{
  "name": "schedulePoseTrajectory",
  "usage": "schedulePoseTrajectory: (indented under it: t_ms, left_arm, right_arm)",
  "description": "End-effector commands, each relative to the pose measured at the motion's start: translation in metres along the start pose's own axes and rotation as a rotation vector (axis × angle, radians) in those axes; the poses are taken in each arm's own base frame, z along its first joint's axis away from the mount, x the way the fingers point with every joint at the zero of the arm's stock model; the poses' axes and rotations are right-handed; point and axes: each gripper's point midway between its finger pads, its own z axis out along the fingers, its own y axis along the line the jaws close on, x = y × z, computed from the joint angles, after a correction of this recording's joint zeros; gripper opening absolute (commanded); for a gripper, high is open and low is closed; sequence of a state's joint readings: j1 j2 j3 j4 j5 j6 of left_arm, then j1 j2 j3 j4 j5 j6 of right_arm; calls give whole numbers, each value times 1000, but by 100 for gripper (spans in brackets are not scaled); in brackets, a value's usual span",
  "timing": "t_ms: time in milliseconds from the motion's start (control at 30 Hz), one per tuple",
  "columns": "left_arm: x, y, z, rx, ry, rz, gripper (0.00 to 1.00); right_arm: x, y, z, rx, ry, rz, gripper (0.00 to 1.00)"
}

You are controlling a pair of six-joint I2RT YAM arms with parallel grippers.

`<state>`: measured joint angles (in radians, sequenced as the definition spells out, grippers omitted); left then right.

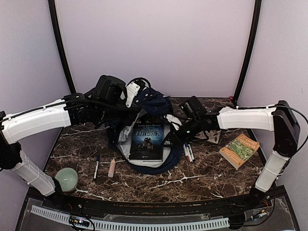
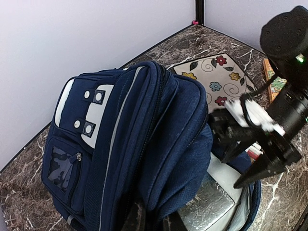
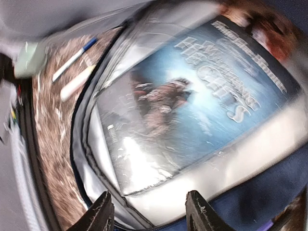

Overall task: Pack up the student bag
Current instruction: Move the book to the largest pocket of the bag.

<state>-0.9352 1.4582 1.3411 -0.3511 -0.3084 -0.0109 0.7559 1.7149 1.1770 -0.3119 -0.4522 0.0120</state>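
The student bag [image 1: 161,108] is a navy backpack lying open mid-table, its light grey lining [image 1: 126,144] showing. A dark blue book [image 1: 147,139] lies inside the opening. My left gripper [image 1: 129,98] is shut on the bag's upper flap and holds it raised; in the left wrist view the navy fabric [image 2: 144,134] is pinched at my left gripper [image 2: 156,216]. My right gripper [image 1: 174,137] hovers at the bag's right rim. In its wrist view the fingers [image 3: 101,214] stand open with nothing between them, above the book [image 3: 192,106] and the lining [image 3: 202,187].
Left of the bag lie a pen [image 1: 96,167], a pinkish tube [image 1: 112,167] and a green bowl [image 1: 66,178]. Markers [image 1: 187,152] lie by the bag's right side, with an orange-green book [image 1: 239,150] farther right. A floral piece [image 2: 216,79] sits behind.
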Motion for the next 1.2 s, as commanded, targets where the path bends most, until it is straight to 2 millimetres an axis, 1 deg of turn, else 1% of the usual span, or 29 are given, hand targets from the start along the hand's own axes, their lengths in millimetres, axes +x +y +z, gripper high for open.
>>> schedulePoseTrajectory:
  t_ms: [0, 100, 300, 467, 533, 700, 800, 900, 1033, 1100, 1167]
  left_arm:
    - [-40, 11, -29, -16, -150, -37, 0]
    - [-40, 11, -31, -14, -154, -36, 0]
    - [-39, 9, -31, -4, -152, -36, 0]
    - [-39, 9, -30, -2, -153, -34, 0]
    - [-39, 8, -30, -2, -153, -30, 0]
    - [-41, 8, -30, -3, -156, -20, 0]
    - [-40, 6, -29, 11, -153, -11, 0]
    - [-39, 3, -29, 25, -152, -1, 0]
    - [-41, -3, -30, 61, -165, 16, 0]
    - [-43, -7, -29, 80, -177, 14, 0]
    - [-44, -10, -28, 92, -182, 12, 0]
  right_arm:
    - [14, 11, 15, 98, 93, -353, 51]
    - [18, 15, 28, 130, 134, -455, 52]
    - [21, 21, 51, 164, 193, -557, 65]
    - [33, 23, 63, 192, 251, -646, 70]
    - [35, 18, 64, 213, 267, -662, 71]
    - [38, -7, 61, 349, 324, -695, 71]
    - [30, -26, 52, 461, 312, -724, 71]
    - [9, -44, 42, 552, 265, -713, 70]
    - [-19, -69, 33, 653, 189, -682, 70]
    - [-31, -78, 33, 686, 140, -666, 70]
    - [-41, -82, 38, 704, 106, -657, 70]
